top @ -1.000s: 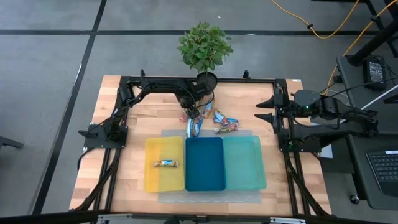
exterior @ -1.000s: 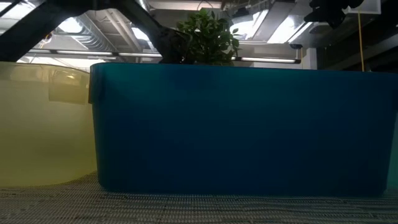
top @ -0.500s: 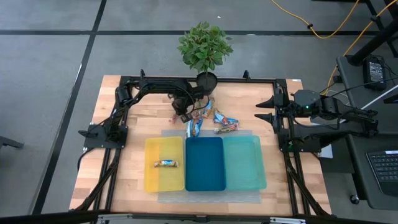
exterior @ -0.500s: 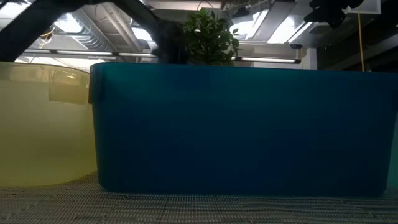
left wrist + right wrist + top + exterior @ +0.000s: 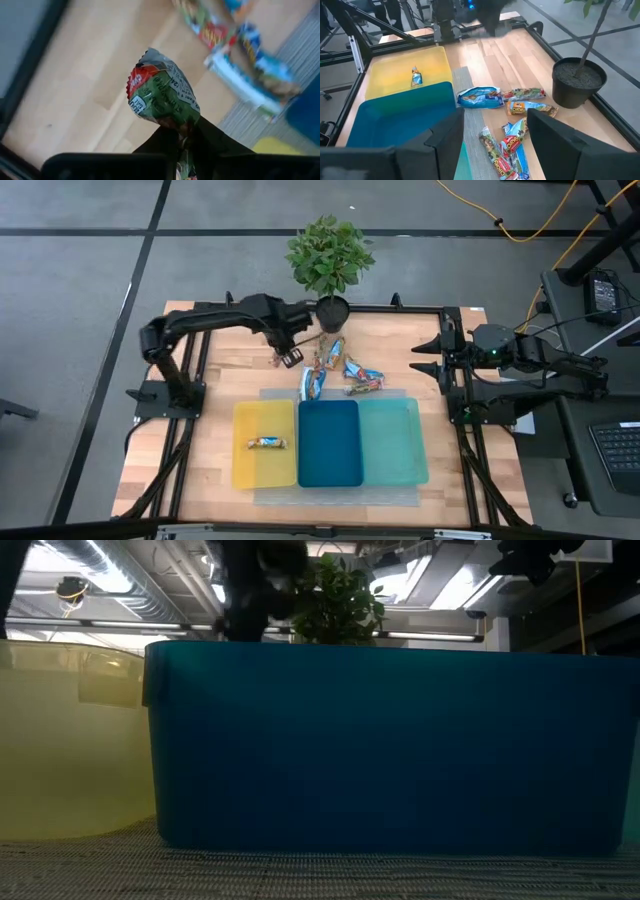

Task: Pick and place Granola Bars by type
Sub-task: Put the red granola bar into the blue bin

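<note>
left gripper (image 5: pixel 291 357): clamped on a green bar (image 5: pixel 162 97). In the left wrist view the fingers (image 5: pixel 220 145) pinch one end of the wrapper and the rest sticks out forward past the tips, with a red patch at its far end. In the high view the gripper sits over bare wood, left of the loose pile and behind the yellow tray.
left arm: reaches from its base at the table's left edge across toward the plant pot (image 5: pixel 332 310).
loose pile (image 5: pixel 345 373): several bars in blue, green and orange-brown wrappers on the wood between the pot and the trays, just right of the left gripper and not touching it. One blue bar (image 5: pixel 312 383) overlaps the back edge of the grey mat (image 5: pixel 275 496).
yellow tray (image 5: pixel 246 472): holds one bar (image 5: pixel 266 443) lying flat near its middle; well apart from the left gripper.
dark blue tray (image 5: pixel 330 445): middle of the row, touching the yellow one.
teal tray (image 5: pixel 393 442): right of the row.
right gripper (image 5: pixel 492 135): parked at the table's right edge, fingers apart, nothing between them; well away from all bars.
low view: blocked by the dark blue tray wall; no bars visible there.
</note>
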